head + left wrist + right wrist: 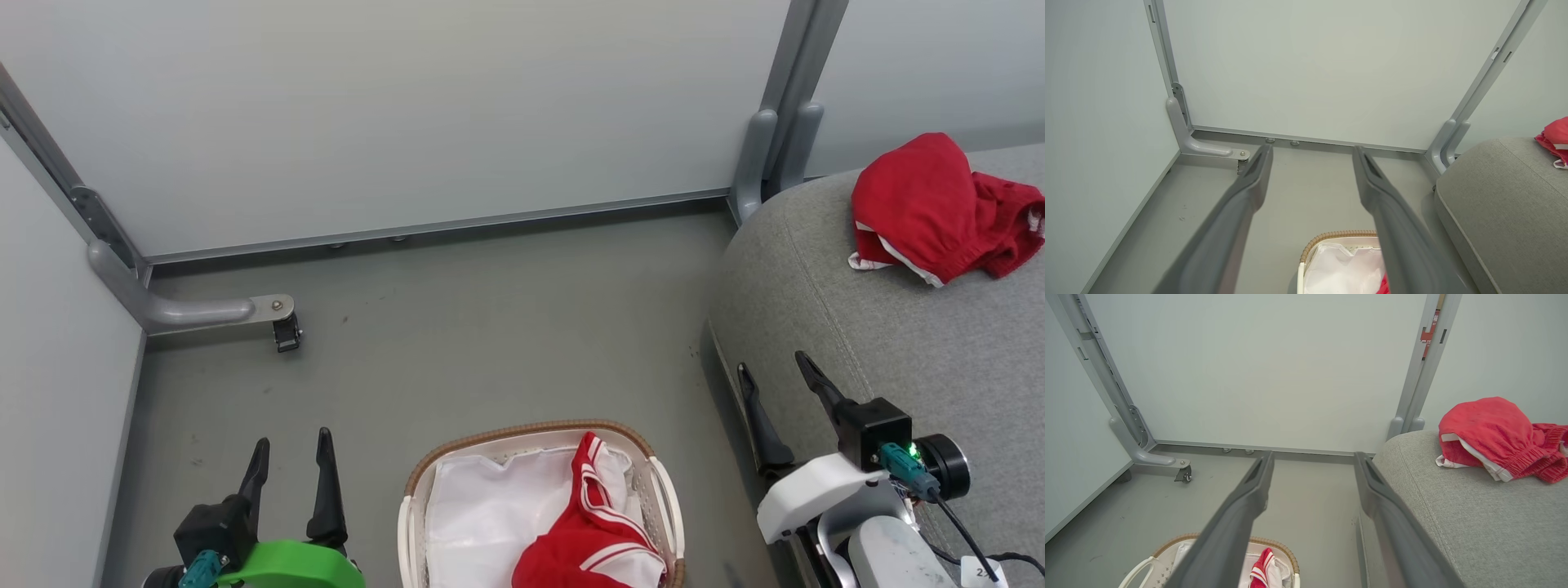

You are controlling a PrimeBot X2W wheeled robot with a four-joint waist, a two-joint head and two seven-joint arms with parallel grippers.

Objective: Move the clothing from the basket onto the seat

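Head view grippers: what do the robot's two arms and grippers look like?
Left gripper: two long dark tapering fingers on a black base, bright green wrist shell, teal plug. Right gripper: the same dark fingers, white shell, teal plug with a green light, black cable.

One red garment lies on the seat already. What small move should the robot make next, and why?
Probably lower the open left end effector toward the striped red garment lying in the basket. It is the one piece not yet on the seat, which is on the other arm's side.
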